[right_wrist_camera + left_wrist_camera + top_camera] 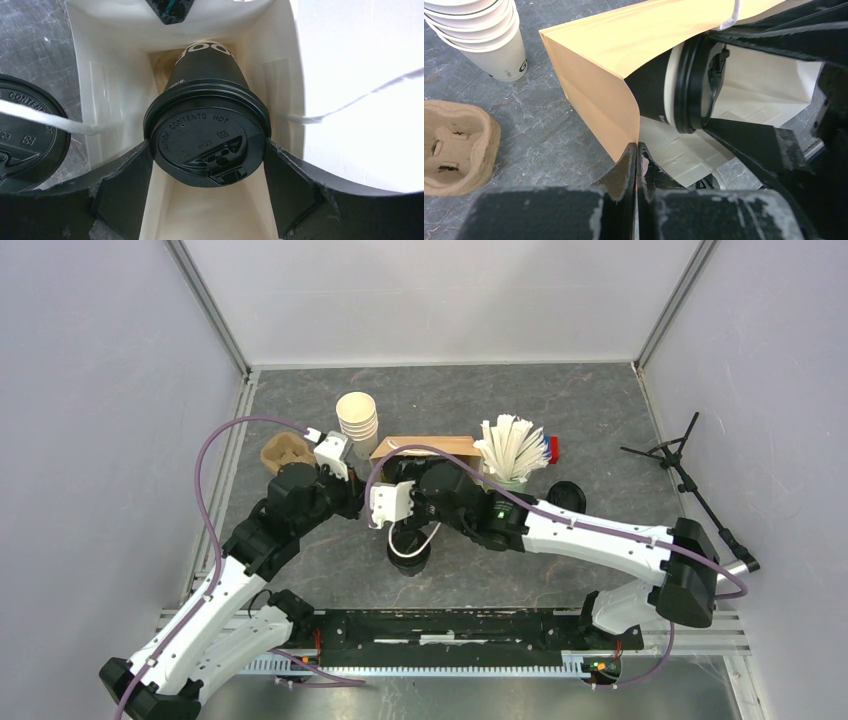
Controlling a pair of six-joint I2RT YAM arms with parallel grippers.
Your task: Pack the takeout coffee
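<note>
A brown paper bag (624, 45) lies on its side with its mouth towards the arms. My left gripper (637, 150) is shut on the near edge of the bag's mouth. My right gripper (207, 145) is at the mouth, shut on a coffee cup (207, 135) with a round black lid; one finger presses each side of the lid. The cup lies on its side, its base pointing into the bag's white inside. A second lidded cup (25, 140) stands just outside the bag, left in the right wrist view, under a white bag handle (55, 122).
A stack of lidless cream cups (357, 418) and a brown pulp cup carrier (285, 453) sit left of the bag. A green cup of white sticks (512, 452) stands to its right, with a round black object (566, 497) nearby. A thin black stand (680, 455) leans at far right.
</note>
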